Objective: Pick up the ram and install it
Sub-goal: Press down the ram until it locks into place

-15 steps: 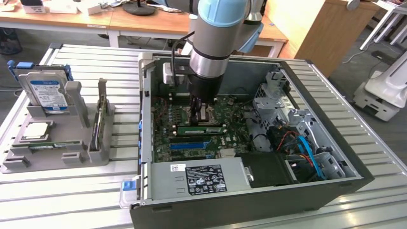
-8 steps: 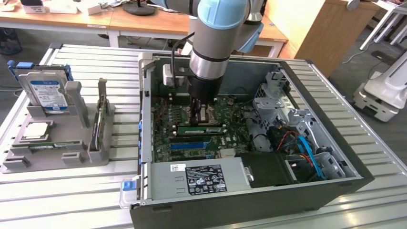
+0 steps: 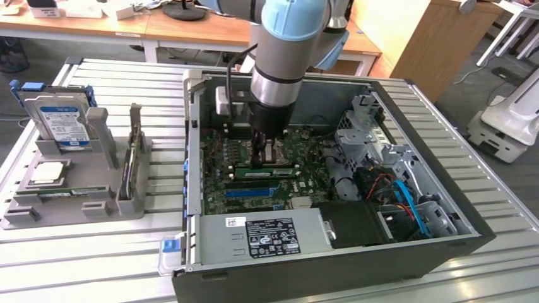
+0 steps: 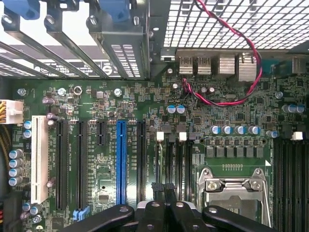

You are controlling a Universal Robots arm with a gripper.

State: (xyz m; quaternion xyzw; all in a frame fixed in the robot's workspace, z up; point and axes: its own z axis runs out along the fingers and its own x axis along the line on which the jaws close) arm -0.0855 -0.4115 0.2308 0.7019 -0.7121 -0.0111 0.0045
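The ram (image 3: 267,171), a long green stick with a pale label, stands along the motherboard (image 3: 221,165) between the processor socket and the blue slot. My gripper (image 3: 262,156) hangs straight down inside the open computer case, just behind that stick. Whether it touches the stick I cannot tell. In the wrist view the gripper (image 4: 164,187) is shut. Its black fingers (image 4: 153,209) are pressed together over the dark memory slots (image 4: 172,159) beside the metal socket (image 4: 234,193), with nothing visible between them.
A grey holder (image 3: 25,214) at the exterior view's left carries a hard drive (image 3: 63,123), a silver processor (image 3: 49,172) and another stick on edge (image 3: 131,158). Case walls (image 3: 337,265), a drive cage (image 3: 362,126), blue cables (image 3: 404,196) and a red-black wire (image 4: 227,99) crowd the board.
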